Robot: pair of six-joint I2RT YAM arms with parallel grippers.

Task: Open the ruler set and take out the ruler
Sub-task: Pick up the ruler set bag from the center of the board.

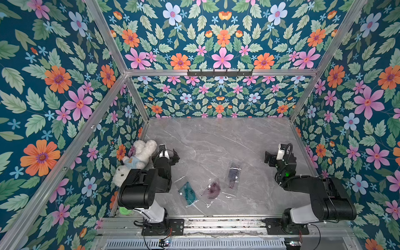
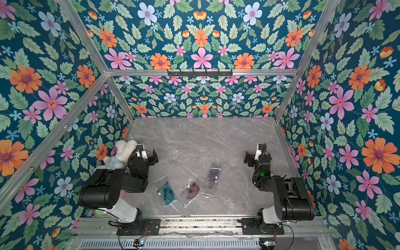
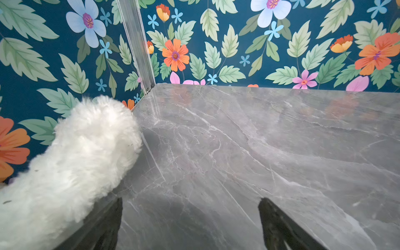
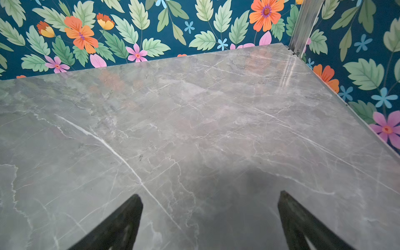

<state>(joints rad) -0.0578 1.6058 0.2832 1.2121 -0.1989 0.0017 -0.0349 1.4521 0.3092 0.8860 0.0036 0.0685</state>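
Three clear plastic pouches lie on the grey marble table (image 1: 216, 140) between my arms, in both top views. One holds a teal protractor and triangle (image 1: 187, 193) (image 2: 166, 192). The middle one holds a purple protractor (image 1: 212, 190) (image 2: 191, 190). The third holds a straight dark purple ruler (image 1: 233, 176) (image 2: 213, 175). All three look closed, each with a small white snap. My left gripper (image 1: 173, 157) (image 3: 190, 201) is open over bare table, behind the teal pouch. My right gripper (image 1: 268, 158) (image 4: 211, 197) is open and empty, to the right of the pouches. Neither wrist view shows a pouch.
A white plush bear (image 1: 138, 158) (image 3: 75, 162) in a light blue shirt lies against the left wall, touching the left arm. A green round object (image 1: 125, 211) sits by the left arm's base. Floral walls close three sides, with a black hook rail (image 1: 219, 73) high on the back wall.
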